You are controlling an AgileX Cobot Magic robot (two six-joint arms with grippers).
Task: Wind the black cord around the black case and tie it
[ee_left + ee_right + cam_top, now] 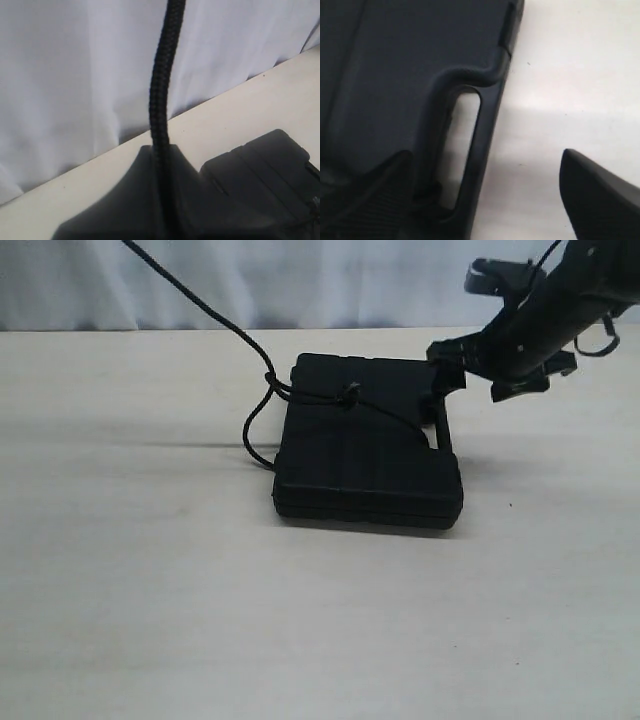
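**A:** Where is the black cord [200,302] lying?

**B:** Across the top of the black case [365,465], with a small knot [350,392] on the lid near the rear edge. From the knot, one stretch runs toward the handle slot [462,145]. Another bends in a slack loop just beside the case's left side, low by the bench [150,590]. The long tail climbs up and left, out of the exterior view.

**A:** Why is the tail up there?

**B:** The left gripper [161,155] has it pinched. Its jaws are pressed together on the braid, and the cord comes straight out from between them. I'd guess holding that end high puts tension on the knot so the wrap can't loosen.

**A:** And the case?

**B:** It lies flat on the bench, about mid-scene, with its handle side toward the right arm.

**A:** What is the right gripper [483,370] doing?

**B:** It is spread wide and empty, hovering just above the handle side. In its wrist view the handle bar sits between the two fingers [600,195], and neither touches it. That looks like a place to steady the case or reach for the cord from.

**A:** Is the tie finished?

**B:** Probably close, since a knot is in place. The slack loop suggests it needs cinching. I cannot tell whether the cord passes beneath the case.
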